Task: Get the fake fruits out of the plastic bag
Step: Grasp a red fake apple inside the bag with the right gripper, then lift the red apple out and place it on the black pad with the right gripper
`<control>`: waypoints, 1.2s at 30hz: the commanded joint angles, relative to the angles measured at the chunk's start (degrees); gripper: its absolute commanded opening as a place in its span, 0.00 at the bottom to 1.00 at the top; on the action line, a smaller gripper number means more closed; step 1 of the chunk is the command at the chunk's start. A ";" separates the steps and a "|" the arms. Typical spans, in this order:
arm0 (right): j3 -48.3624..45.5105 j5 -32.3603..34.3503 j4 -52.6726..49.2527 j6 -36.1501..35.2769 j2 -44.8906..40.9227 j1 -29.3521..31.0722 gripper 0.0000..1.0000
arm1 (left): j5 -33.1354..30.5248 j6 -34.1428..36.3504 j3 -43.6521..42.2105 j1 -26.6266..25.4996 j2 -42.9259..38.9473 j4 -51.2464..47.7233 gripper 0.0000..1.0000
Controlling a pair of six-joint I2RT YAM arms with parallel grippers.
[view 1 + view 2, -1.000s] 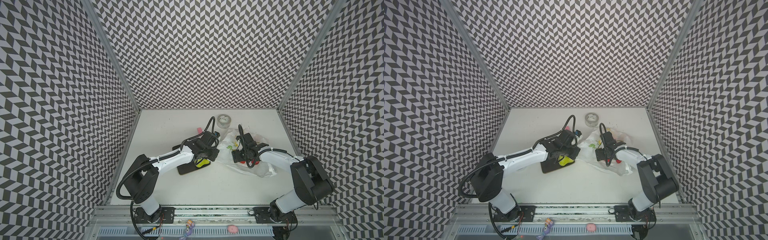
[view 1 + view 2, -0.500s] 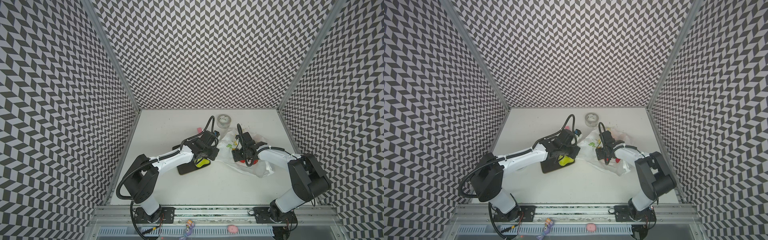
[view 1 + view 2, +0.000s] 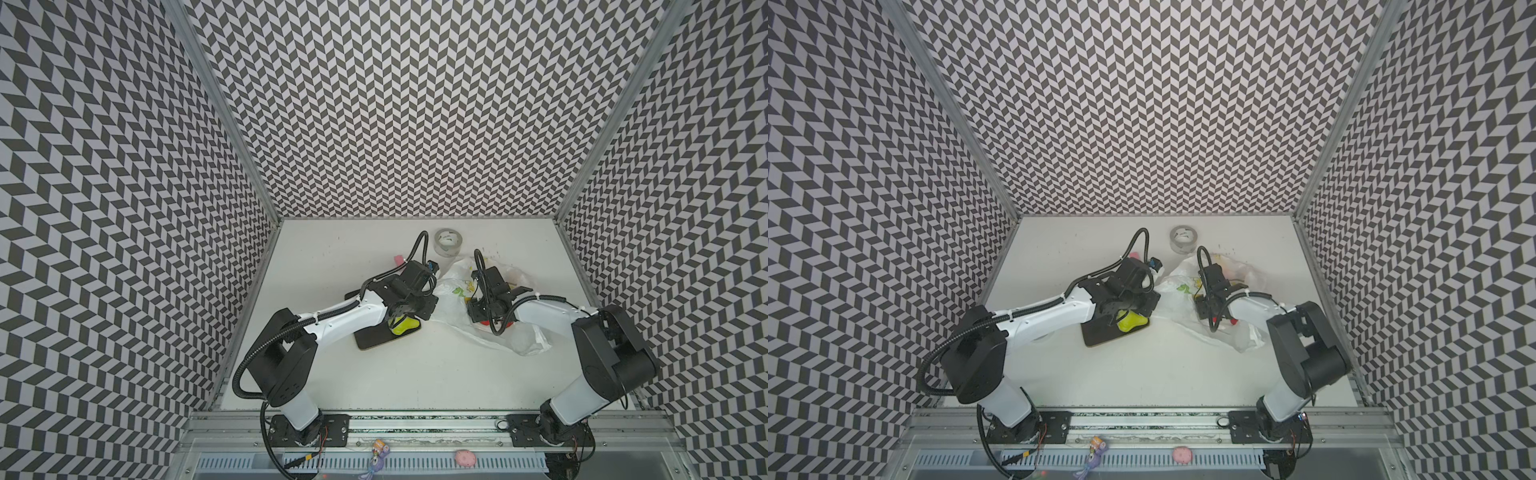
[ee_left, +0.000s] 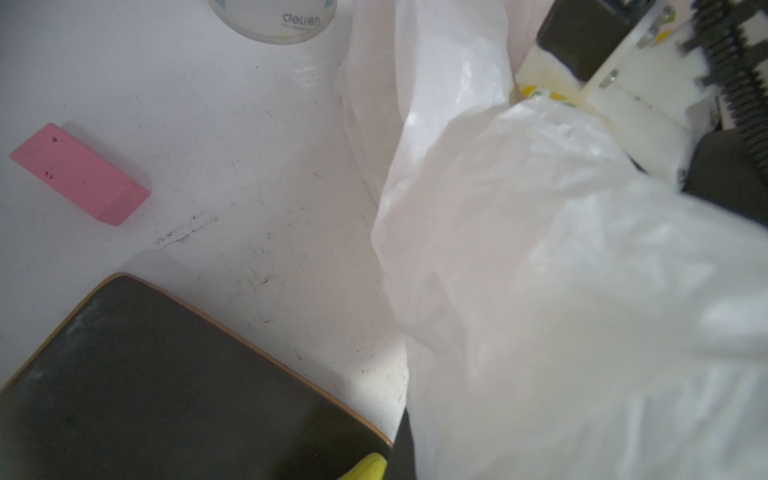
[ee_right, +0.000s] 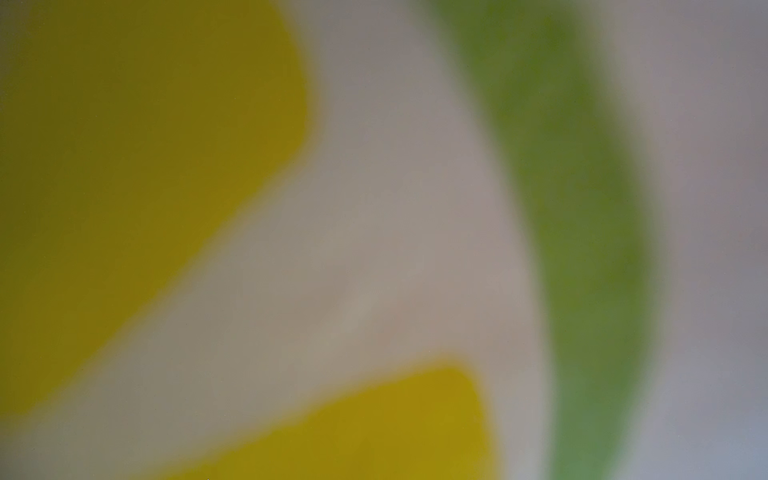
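The plastic bag (image 3: 453, 291), white and crinkled with lemon prints, lies right of centre in both top views. My left gripper (image 3: 429, 304) is at its left edge, shut on the film, which fills the right half of the left wrist view (image 4: 540, 291). My right gripper (image 3: 478, 318) reaches down into the bag, its fingers hidden by plastic. The right wrist view shows only blurred yellow and green bag print (image 5: 124, 166). A red fake fruit (image 3: 484, 323) peeks out under that gripper. A yellow-green fake fruit (image 3: 402, 327) lies on the black board beneath my left wrist.
The black board (image 3: 374, 338) lies left of the bag, with its corner in the left wrist view (image 4: 145, 374). A pink block (image 4: 79, 174) and a tape roll (image 3: 448, 242) sit toward the back wall. Patterned walls close off three sides.
My right wrist has edged slightly left and deeper into the bag. The left arm and the yellow-green fruit have stayed put.
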 commanded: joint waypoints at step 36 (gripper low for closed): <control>21.67 -12.50 -10.35 4.57 -27.29 0.64 0.40 | 10.69 -0.59 -2.45 2.76 -11.81 10.35 1.00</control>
